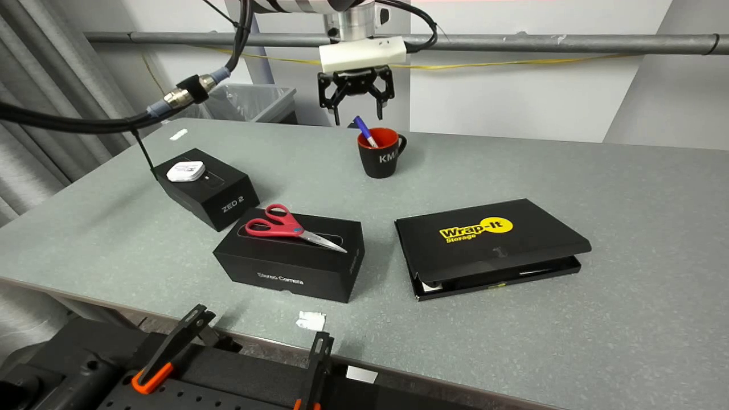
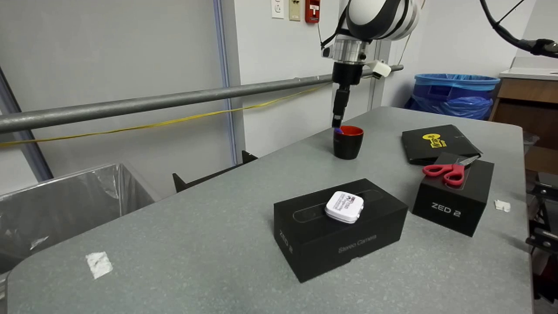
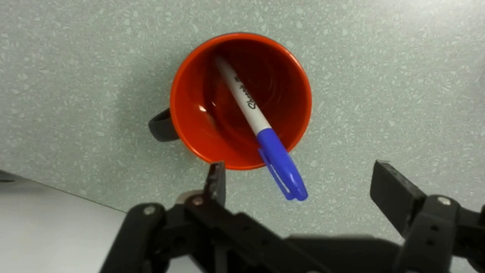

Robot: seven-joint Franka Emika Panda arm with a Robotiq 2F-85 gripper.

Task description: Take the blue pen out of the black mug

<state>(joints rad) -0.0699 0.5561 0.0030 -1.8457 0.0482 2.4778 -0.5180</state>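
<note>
The black mug (image 1: 376, 166) stands upright on the table, red inside, with a handle; it also shows in an exterior view (image 2: 347, 147) and in the wrist view (image 3: 193, 129). The blue pen (image 1: 365, 131), a white-bodied marker with a blue cap, leans inside it. Its cap sticks out over the rim in the wrist view (image 3: 280, 163); only a bit of blue shows in an exterior view (image 2: 338, 130). My gripper (image 1: 359, 119) is open and empty, pointing down just above the mug. In the wrist view its fingers (image 3: 298, 165) stand apart on either side of the cap, not touching it.
Red-handled scissors (image 1: 287, 228) lie on a black box (image 1: 296, 262). Another black box (image 1: 211, 193) carries a small white case (image 1: 185, 171). A flat black Wrap-It box (image 1: 490, 239) lies in front of the mug. A wall and a grey pipe (image 1: 512, 42) stand behind the table.
</note>
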